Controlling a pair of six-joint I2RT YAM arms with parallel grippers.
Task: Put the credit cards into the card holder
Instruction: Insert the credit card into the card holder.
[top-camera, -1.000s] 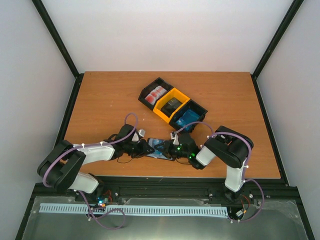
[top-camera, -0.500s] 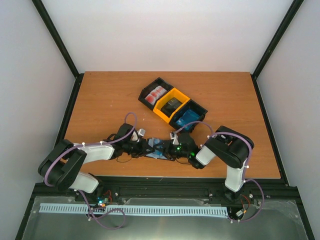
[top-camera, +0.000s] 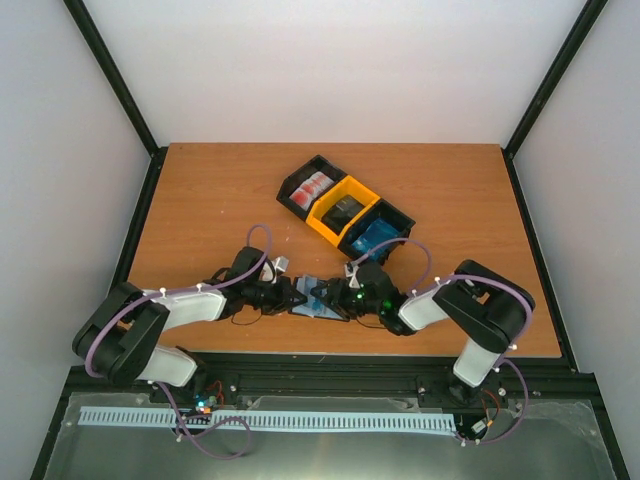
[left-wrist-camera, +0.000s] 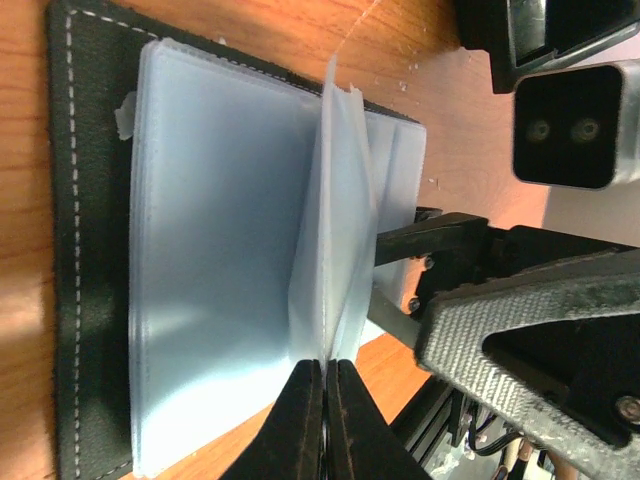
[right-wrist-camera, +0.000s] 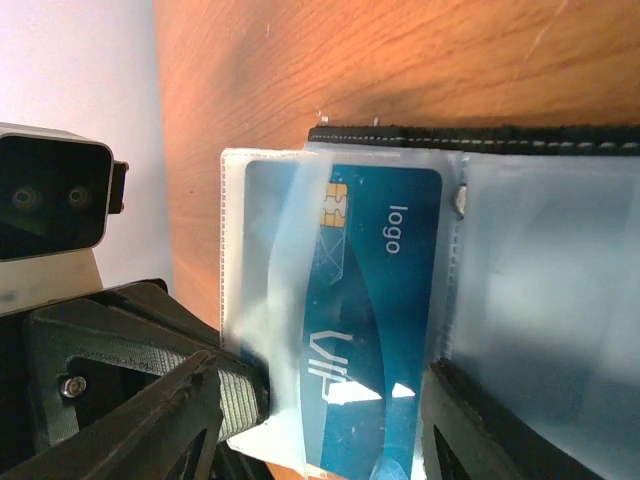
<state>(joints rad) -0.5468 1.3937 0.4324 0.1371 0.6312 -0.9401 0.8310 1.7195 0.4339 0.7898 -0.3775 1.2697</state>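
One blue card sits in clear pocket of card holder, just near side of bins. Left gripper pinches pocket leaf, fingers pressed together; right gripper fingers spread either side of card. We reckon: hold leaf taut, seat card fully w/o creasing plastic.

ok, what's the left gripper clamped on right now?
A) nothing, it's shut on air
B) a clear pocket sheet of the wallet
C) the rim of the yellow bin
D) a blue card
B: in the left wrist view the left gripper has its fingers shut on the lower edge of a clear pocket sheet, which stands up from the open wallet.
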